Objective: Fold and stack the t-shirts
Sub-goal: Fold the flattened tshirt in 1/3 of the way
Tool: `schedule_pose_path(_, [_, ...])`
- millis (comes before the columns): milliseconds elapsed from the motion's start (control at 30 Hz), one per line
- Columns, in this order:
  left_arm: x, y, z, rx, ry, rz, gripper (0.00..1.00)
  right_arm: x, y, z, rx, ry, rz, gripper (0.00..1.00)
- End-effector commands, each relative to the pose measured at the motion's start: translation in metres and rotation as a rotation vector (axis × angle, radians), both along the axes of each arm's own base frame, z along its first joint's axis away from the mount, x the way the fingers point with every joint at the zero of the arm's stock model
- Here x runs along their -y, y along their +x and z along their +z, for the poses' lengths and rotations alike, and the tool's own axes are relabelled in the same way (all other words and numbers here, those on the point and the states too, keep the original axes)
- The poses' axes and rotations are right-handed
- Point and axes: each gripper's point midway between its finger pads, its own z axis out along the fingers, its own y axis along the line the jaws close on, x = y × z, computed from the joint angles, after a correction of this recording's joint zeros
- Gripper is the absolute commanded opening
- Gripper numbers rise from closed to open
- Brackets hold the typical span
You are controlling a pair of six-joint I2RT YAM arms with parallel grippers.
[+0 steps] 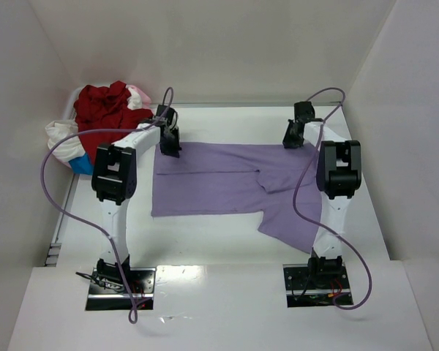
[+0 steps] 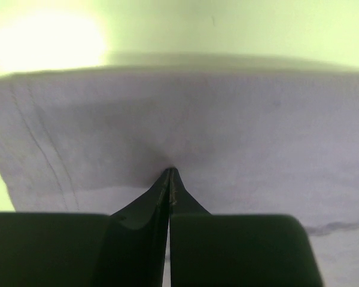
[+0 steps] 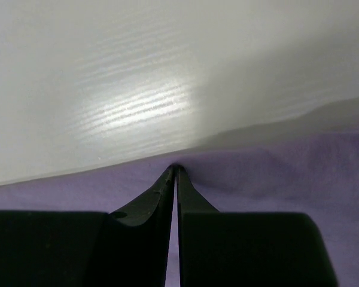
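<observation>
The lavender-purple t-shirt (image 1: 227, 183) lies spread flat in the middle of the table, one sleeve hanging toward the near right. My left gripper (image 1: 170, 146) is shut on its far left corner; in the left wrist view the tips (image 2: 170, 171) pinch the cloth (image 2: 227, 137). My right gripper (image 1: 293, 139) is shut on its far right edge; in the right wrist view the tips (image 3: 176, 168) pinch the purple cloth (image 3: 275, 179). A bright red t-shirt (image 1: 110, 113), a white one (image 1: 62, 139) and a pale pink one (image 1: 137, 93) lie heaped at the far left.
White walls enclose the table on the left, back and right. A bit of blue (image 1: 82, 164) shows under the heap of shirts. Purple cables loop from both arms. The arm bases (image 1: 121, 281) sit at the near edge.
</observation>
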Motion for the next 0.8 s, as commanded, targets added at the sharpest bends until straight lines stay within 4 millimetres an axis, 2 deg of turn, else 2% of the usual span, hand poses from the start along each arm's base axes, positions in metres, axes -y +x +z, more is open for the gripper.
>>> schedule_pose_path(0, [-0.025, 0.019, -0.01, -0.003, 0.054, 0.053, 0.03, 0.003, 0.008, -0.01, -0.026, -0.04, 0.0, 0.09])
schedule_pose_path(33, [-0.026, 0.02, -0.016, -0.016, 0.063, 0.042, 0.03, 0.002, 0.009, -0.015, -0.032, -0.041, 0.0, 0.09])
schedule_pose_path(67, [-0.026, 0.026, -0.015, -0.004, 0.067, 0.03, 0.03, 0.004, 0.016, -0.008, -0.009, -0.044, -0.014, 0.09])
schedule_pose_path(100, [-0.031, 0.036, -0.007, 0.02, 0.072, 0.045, 0.03, 0.004, 0.018, -0.015, -0.019, -0.044, -0.014, 0.09])
schedule_pose_path(133, [-0.033, 0.037, -0.014, 0.006, 0.092, 0.038, 0.03, 0.005, 0.024, -0.011, -0.008, -0.051, -0.019, 0.09])
schedule_pose_path(200, [-0.035, 0.044, -0.013, 0.017, 0.109, 0.037, 0.03, 0.005, 0.032, -0.009, -0.001, -0.051, -0.019, 0.09])
schedule_pose_path(233, [-0.035, 0.048, -0.016, 0.018, 0.108, 0.037, 0.03, 0.005, 0.033, -0.018, -0.016, -0.052, -0.019, 0.09])
schedule_pose_path(267, [-0.04, 0.055, -0.007, 0.039, 0.109, 0.041, 0.05, 0.005, 0.043, -0.009, 0.01, -0.051, -0.02, 0.09])
schedule_pose_path(333, [-0.038, 0.061, -0.011, 0.043, 0.105, 0.029, 0.05, 0.0, 0.05, -0.007, 0.017, -0.029, -0.005, 0.08])
schedule_pose_path(433, [-0.031, 0.075, 0.006, 0.089, 0.081, -0.003, 0.06, 0.0, 0.067, 0.008, 0.065, -0.028, -0.006, 0.08])
schedule_pose_path(500, [-0.03, 0.077, 0.009, 0.098, 0.077, -0.017, 0.1, 0.0, 0.066, 0.018, 0.068, -0.028, -0.006, 0.08])
schedule_pose_path(533, [-0.025, 0.081, 0.029, 0.142, 0.053, -0.038, 0.11, 0.001, 0.07, 0.032, 0.095, -0.034, -0.012, 0.08])
schedule_pose_path(600, [-0.024, 0.084, 0.047, 0.185, 0.048, -0.037, 0.15, 0.003, 0.071, 0.071, 0.166, -0.039, -0.019, 0.09])
schedule_pose_path(633, [-0.023, 0.085, 0.069, 0.226, 0.042, -0.051, 0.21, 0.003, 0.069, 0.081, 0.188, -0.038, -0.019, 0.09])
schedule_pose_path(667, [-0.024, 0.083, 0.075, 0.234, 0.046, -0.058, 0.26, 0.003, 0.067, 0.095, 0.214, -0.037, -0.02, 0.1])
schedule_pose_path(700, [-0.024, 0.081, 0.081, 0.246, 0.045, -0.058, 0.3, 0.003, 0.064, 0.128, 0.275, -0.035, -0.021, 0.12])
schedule_pose_path(733, [-0.025, 0.079, 0.098, 0.274, 0.047, -0.064, 0.33, 0.003, 0.058, 0.132, 0.28, -0.035, -0.021, 0.12])
schedule_pose_path(767, [-0.025, 0.077, 0.103, 0.281, 0.046, -0.064, 0.39, 0.001, 0.056, 0.144, 0.305, -0.026, -0.015, 0.13])
